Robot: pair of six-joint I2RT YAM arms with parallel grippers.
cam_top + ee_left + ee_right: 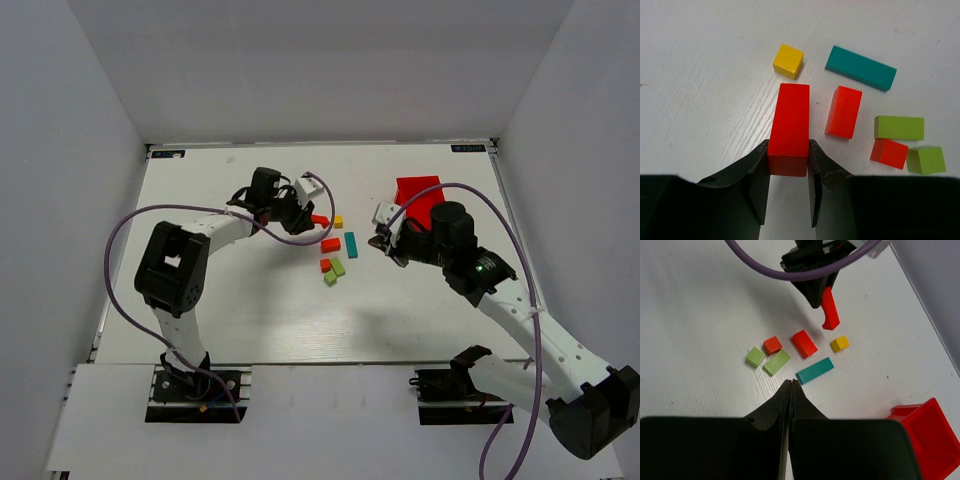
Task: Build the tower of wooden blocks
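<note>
No stacking done yet on the wood block tower [330, 244]: just loose pieces lying flat around the middle of the bench [250, 320], a touch nearer the far edge than the near one. Got the left hand [788, 157] pinching a red bar [789, 120] by one short end, with the rest poking out past the fingertips toward the yellow cube [788, 61] on the right-edge side. Looks tilted nose-down in the right wrist view; can't tell if the free end touches the bench. Just on the near-edge side of that, an orange-red bar [844, 111], and next to it toward the right edge a teal bar [861, 68], slightly apart. Closer still to the near edge, bunched together in a single layer: a small red cube [889, 153], a lime green bar [899, 127] and a lime green cube [926, 160]. Over on the right-edge side of the pile, got the right hand [790, 385] with fingers pressed together on nothing, tips aimed at the teal bar. Beyond that, toward the far edge and right of the middle, a red bin [420, 192], apart from the blocks.
</note>
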